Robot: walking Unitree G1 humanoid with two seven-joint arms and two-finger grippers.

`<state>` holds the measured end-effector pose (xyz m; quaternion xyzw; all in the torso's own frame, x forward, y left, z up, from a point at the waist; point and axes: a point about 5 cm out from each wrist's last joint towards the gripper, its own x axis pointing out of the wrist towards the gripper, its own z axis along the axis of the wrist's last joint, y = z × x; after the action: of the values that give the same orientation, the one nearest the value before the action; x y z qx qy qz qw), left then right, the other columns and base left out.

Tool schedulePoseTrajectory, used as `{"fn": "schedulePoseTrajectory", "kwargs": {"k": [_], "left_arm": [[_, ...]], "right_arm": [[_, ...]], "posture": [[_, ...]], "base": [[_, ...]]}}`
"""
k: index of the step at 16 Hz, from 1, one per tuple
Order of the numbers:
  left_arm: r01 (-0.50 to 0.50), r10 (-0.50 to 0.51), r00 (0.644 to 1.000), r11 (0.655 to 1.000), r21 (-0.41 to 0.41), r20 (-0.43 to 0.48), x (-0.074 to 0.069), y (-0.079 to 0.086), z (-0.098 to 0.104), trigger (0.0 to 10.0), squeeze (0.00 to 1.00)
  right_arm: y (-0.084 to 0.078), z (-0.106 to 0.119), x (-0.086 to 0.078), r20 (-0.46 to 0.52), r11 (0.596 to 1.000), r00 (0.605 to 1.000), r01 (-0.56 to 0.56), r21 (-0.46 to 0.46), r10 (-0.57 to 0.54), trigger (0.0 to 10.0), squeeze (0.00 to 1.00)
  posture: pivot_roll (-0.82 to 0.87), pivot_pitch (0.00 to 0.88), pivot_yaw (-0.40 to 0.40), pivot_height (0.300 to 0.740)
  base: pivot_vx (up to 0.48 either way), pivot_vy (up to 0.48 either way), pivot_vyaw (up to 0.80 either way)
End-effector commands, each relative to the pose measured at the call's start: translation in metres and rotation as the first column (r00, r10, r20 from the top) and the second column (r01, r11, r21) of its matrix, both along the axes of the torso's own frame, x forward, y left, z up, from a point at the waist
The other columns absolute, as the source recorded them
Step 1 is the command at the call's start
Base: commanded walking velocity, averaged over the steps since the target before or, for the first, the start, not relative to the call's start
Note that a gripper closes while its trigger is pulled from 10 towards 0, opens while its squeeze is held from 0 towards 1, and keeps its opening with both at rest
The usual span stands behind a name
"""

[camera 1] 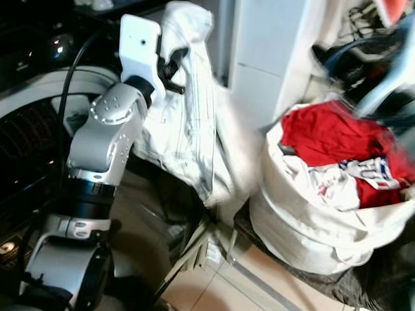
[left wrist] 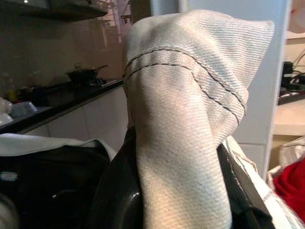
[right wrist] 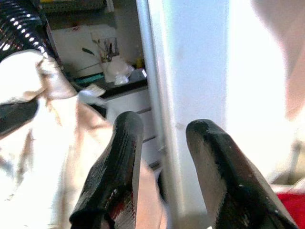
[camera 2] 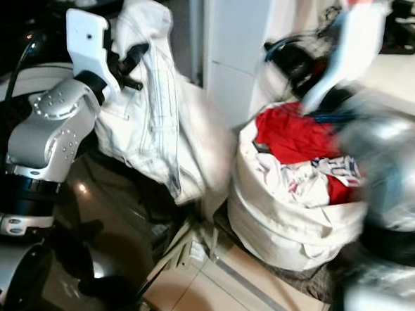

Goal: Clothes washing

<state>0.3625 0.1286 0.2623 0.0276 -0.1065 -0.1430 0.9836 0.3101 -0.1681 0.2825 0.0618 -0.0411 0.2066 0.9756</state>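
Observation:
My left gripper (camera 1: 173, 67) is raised high and shut on a cream garment with dark stitching (camera 1: 188, 126). The garment hangs down from it beside my silver left arm (camera 1: 103, 135). In the left wrist view the cloth (left wrist: 186, 119) drapes over both black fingers and hides their tips. The washing machine's white rim (camera 1: 42, 85) and dark drum (camera 1: 18, 144) are at the left, below the arm. A cream laundry bag (camera 1: 308, 232) at the right holds a red garment (camera 1: 328, 135) and a printed white one (camera 1: 347, 178). My right gripper (right wrist: 164, 125) is open and holds nothing, near a white pillar.
A white pillar (camera 1: 270, 46) stands between the hanging garment and the bag. The bag rests on a dark low stand (camera 1: 340, 283) over a tiled floor (camera 1: 213, 297). My right arm (camera 2: 389, 181) is a blur at the right. A dark counter with cookware (left wrist: 86, 76) lies behind.

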Motion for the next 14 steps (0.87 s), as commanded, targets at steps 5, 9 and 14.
{"fn": "schedulePoseTrajectory", "kwargs": {"k": [5, 9, 14], "left_arm": [[0.003, -0.002, 0.998, 1.000, -0.016, 0.070, -0.009, -0.015, 0.010, 10.0, 0.00], [0.003, -0.003, 0.991, 1.000, -0.001, 0.133, -0.001, -0.018, 0.028, 10.0, 0.00], [-0.065, 0.060, 0.981, 0.998, 0.026, 0.184, 0.013, -0.005, 0.048, 10.0, 0.00]], "right_arm": [[0.015, 0.002, -0.012, 0.147, 0.997, 0.986, 0.083, 0.005, -0.083, 10.0, 0.00], [0.021, 0.005, -0.012, 0.180, 0.997, 0.980, 0.082, -0.009, -0.079, 10.0, 0.00], [0.024, 0.004, -0.011, 0.196, 0.997, 0.978, 0.079, -0.012, -0.075, 10.0, 0.00]], "posture": [[-0.02, 0.000, 0.094, 0.740], [-0.01, 0.000, 0.086, 0.740], [-0.01, 0.000, 0.084, 0.740]], "base": [[0.000, 0.000, 0.00], [0.126, 0.000, 0.51], [0.259, 0.000, 0.80]]}}
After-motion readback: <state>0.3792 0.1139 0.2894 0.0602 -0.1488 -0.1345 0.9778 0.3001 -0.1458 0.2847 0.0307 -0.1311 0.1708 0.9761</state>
